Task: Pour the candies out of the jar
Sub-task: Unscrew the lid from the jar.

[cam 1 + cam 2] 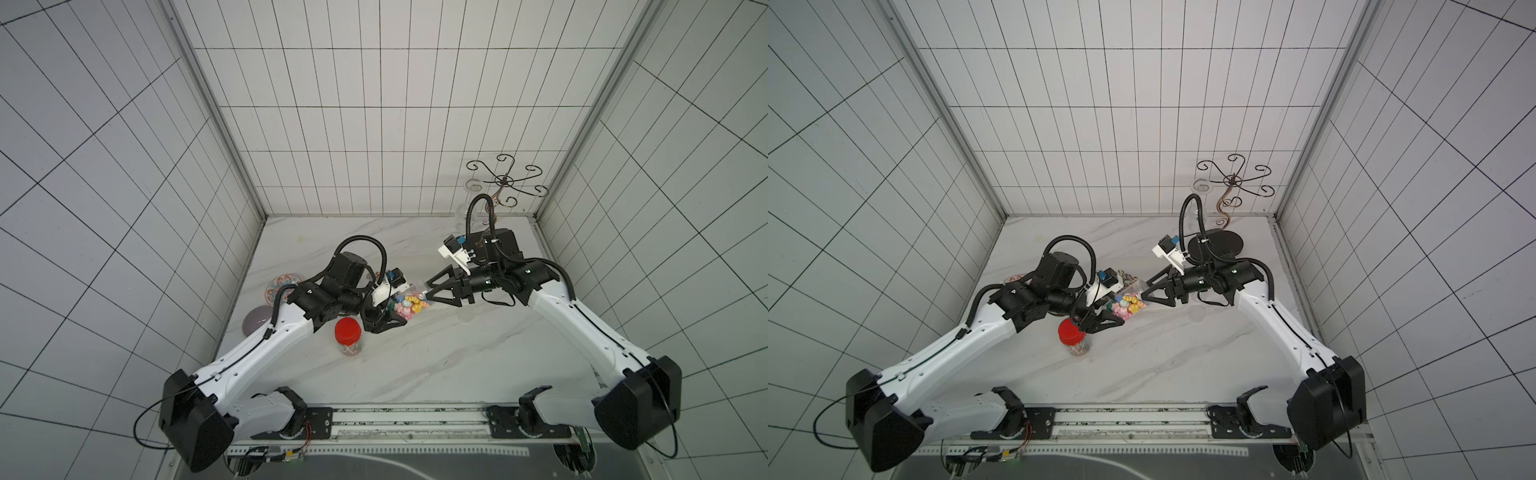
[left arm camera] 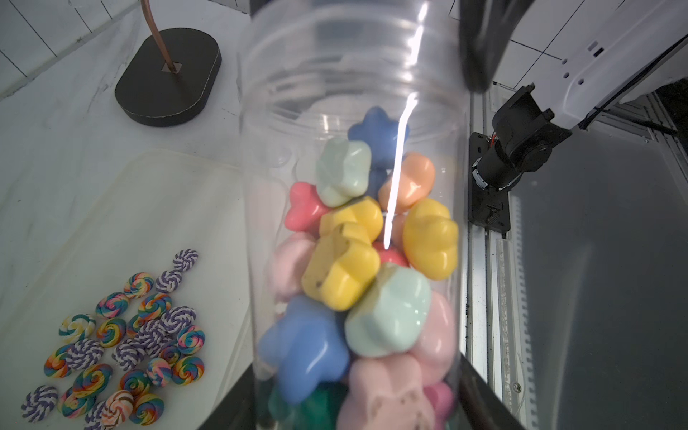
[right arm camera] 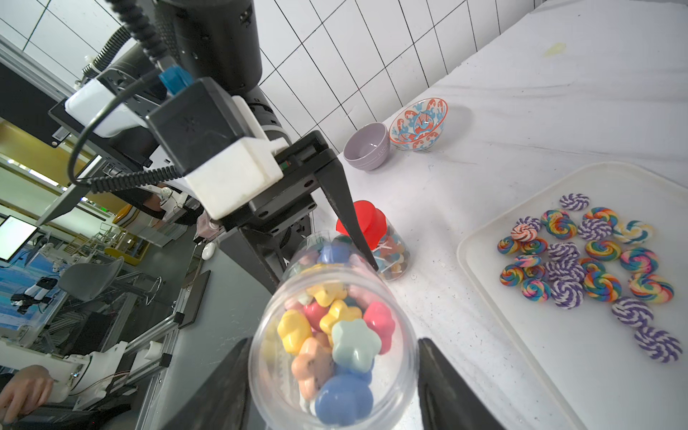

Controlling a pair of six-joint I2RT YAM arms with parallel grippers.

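My left gripper point(image 1: 392, 318) point(image 1: 1111, 316) point(image 2: 357, 417) is shut on the lower part of a clear, lidless jar point(image 1: 405, 307) point(image 1: 1129, 303) point(image 2: 353, 93) point(image 3: 331, 372). It holds the jar tilted above the table, mouth toward the right arm. Flower-shaped candies point(image 2: 342, 275) point(image 3: 353, 342) in pink, blue, yellow, mint and orange fill it. My right gripper point(image 1: 428, 291) point(image 1: 1145, 296) point(image 3: 335, 342) is shut on the jar's mouth, a finger on each side. Swirl candies point(image 2: 130, 335) point(image 3: 580, 260) lie on a white tray point(image 2: 149, 208) point(image 3: 558, 372).
A second jar with a red lid point(image 1: 348, 334) point(image 1: 1071, 334) point(image 3: 372, 231) stands upright near the left gripper. A purple bowl point(image 3: 366, 147) and a patterned bowl point(image 3: 419, 123) sit by the left wall. A wire stand point(image 1: 505, 180) on a dark base point(image 2: 167, 74) stands back right.
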